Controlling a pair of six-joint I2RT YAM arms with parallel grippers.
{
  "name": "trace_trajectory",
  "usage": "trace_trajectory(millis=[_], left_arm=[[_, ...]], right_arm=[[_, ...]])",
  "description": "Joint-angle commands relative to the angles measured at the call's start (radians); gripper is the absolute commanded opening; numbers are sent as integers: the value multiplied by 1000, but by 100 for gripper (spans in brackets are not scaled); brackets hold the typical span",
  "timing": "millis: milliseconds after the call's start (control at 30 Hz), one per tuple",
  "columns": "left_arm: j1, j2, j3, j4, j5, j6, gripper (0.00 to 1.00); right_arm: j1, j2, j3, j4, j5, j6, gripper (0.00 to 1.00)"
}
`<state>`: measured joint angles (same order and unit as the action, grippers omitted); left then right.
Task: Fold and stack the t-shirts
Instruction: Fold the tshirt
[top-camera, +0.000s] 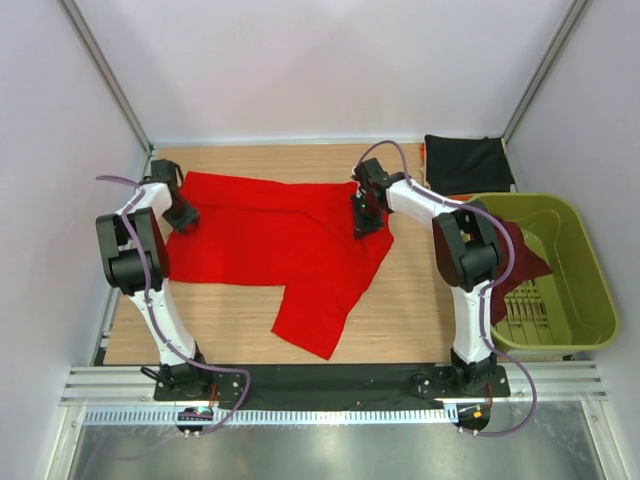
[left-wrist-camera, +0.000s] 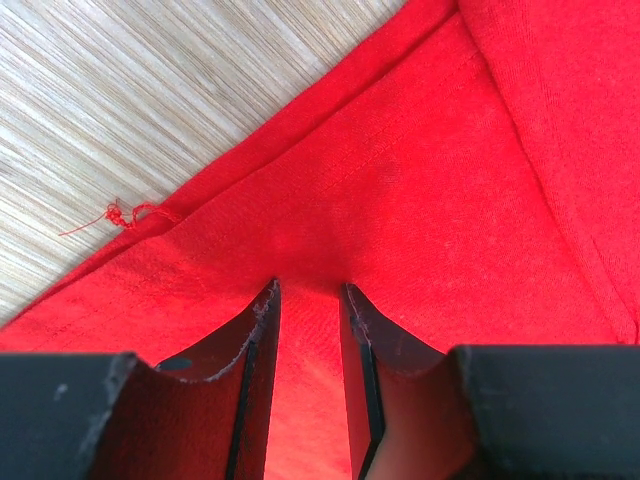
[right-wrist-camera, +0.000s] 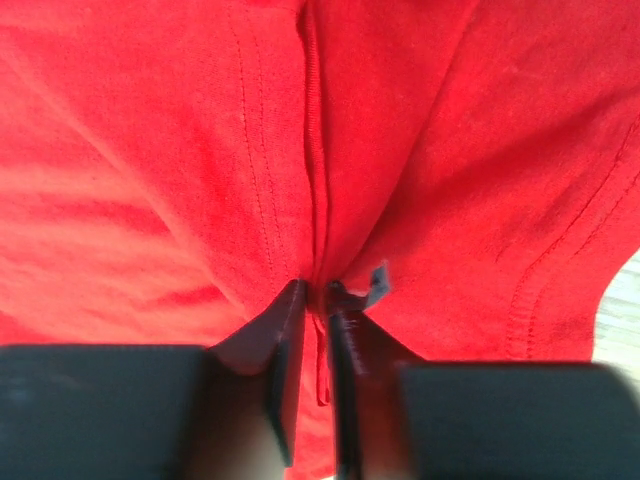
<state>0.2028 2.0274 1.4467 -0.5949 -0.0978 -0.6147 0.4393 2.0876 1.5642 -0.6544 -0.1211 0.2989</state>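
Left pincer (left-wrist-camera: 310, 290) part open over red t-shirt (top-camera: 280, 235); right pincer (right-wrist-camera: 314, 288) pinching its seam fold.

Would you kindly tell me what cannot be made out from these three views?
- Top view: the maroon t-shirt is partly hidden by the right arm and the basket.
- Top view: the black t-shirt is too dark to show its folds.
- Right wrist view: how many layers of the red t-shirt are pinched; cloth bunches around the right fingers.
- Right wrist view: finger bases are blurred.
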Motion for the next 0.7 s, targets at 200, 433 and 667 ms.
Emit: trace_trajectory(millis=[200,433,667], left_arm=[[12,37,24,0,-52,24,31],[23,53,58,-28,-77,36,31],[30,60,73,-45,-77,36,32]], right_arm=[[7,-80,39,-53,69,-40,1],[-13,-95,42,-96,151,-52,1],[-56,-110,34,-87,138,-50,1]])
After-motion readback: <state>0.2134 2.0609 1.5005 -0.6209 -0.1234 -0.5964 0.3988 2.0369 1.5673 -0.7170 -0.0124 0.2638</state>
